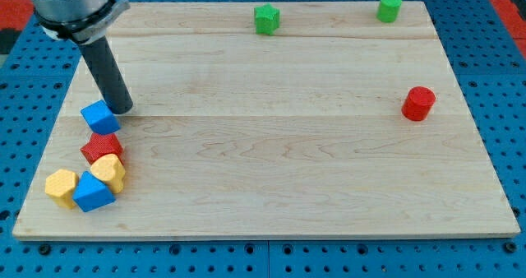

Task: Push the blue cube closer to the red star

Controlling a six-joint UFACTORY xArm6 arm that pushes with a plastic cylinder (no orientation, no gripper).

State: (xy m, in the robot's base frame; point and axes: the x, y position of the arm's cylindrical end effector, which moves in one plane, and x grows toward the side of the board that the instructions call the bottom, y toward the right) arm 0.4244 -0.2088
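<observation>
The blue cube (pixel 99 117) lies near the left edge of the wooden board (pixel 271 138). The red star (pixel 102 147) sits just below it, touching or nearly touching it. My tip (pixel 122 109) rests on the board right beside the blue cube, at its upper right side, touching or nearly touching it. The rod rises up to the view's top left.
Below the red star cluster a yellow block (pixel 110 170), another yellow block (pixel 61 186) and a second blue block (pixel 92 193). A green star-like block (pixel 266 19) and a green cylinder (pixel 389 7) lie at the top. A red cylinder (pixel 418 103) lies at the right.
</observation>
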